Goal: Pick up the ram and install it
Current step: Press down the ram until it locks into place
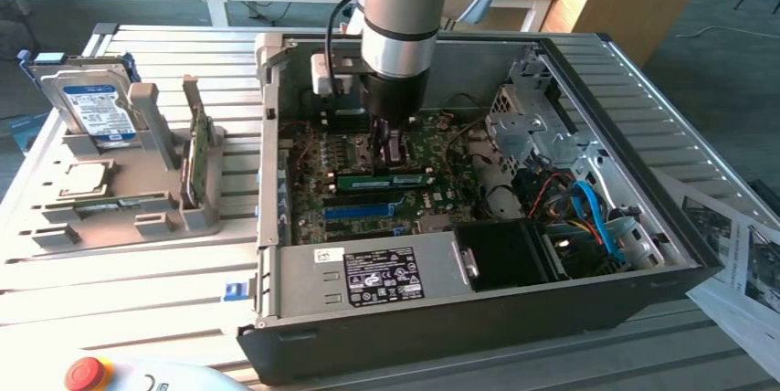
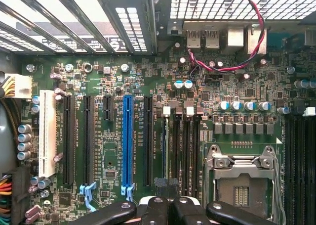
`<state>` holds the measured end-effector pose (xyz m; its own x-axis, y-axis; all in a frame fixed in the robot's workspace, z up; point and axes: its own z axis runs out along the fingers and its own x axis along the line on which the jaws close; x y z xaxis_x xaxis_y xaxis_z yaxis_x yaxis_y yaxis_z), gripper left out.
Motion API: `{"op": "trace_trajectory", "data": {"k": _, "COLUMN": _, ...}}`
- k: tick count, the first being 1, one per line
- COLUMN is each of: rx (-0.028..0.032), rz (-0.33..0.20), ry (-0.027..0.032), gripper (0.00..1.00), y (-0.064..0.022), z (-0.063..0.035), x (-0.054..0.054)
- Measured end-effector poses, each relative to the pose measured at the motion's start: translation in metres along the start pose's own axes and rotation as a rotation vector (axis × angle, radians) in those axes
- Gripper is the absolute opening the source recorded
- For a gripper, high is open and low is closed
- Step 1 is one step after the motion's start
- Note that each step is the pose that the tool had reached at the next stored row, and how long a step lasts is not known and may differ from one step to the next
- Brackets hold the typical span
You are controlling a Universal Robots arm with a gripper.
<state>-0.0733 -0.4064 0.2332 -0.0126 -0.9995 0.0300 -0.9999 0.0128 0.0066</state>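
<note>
We are at the putting-in step. The pincer (image 1: pixel 387 140) is down inside the open computer case (image 1: pixel 488 318), right over the green board. Its jaws are pulled tight together. The wrist view shows the two black fingertips (image 2: pixel 155 210) side by side with hardly any gap.

The ram (image 1: pixel 385 175) is the long thin green stick just under the pincer tip, lying along the board by the black memory slots (image 2: pixel 182 151). It looks like it is already sitting in a slot. We cannot tell if the pincer is pinching its top edge or just resting on it.

We think any more pushing has to go straight down. The stick must stay lined up with its slot, and the small white clips at the slot ends have to catch it. A tilted push could bend the stick.

There is not much room here. The long blue slot (image 2: pixel 127 141) is on one side and the shiny chip socket (image 2: pixel 242 178) is on the other. Red and black wires (image 2: pixel 252 37) loop near the back wall. In the exterior view the metal drive cage (image 1: pixel 531 121) stands to the right and the power box (image 1: pixel 365 277) sits at the front. The open way is up — out through the top of the case. The grey holder (image 1: pixel 146 181) waits on the desk (image 1: pixel 122 263), well apart.
</note>
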Motion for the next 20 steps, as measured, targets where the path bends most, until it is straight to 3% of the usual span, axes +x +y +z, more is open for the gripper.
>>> {"op": "trace_trajectory", "data": {"k": 20, "rx": 0.0003, "rz": 0.000, "ry": -0.0001, "gripper": 0.10, "y": 0.0000, "z": 0.0046, "x": -0.0001}}
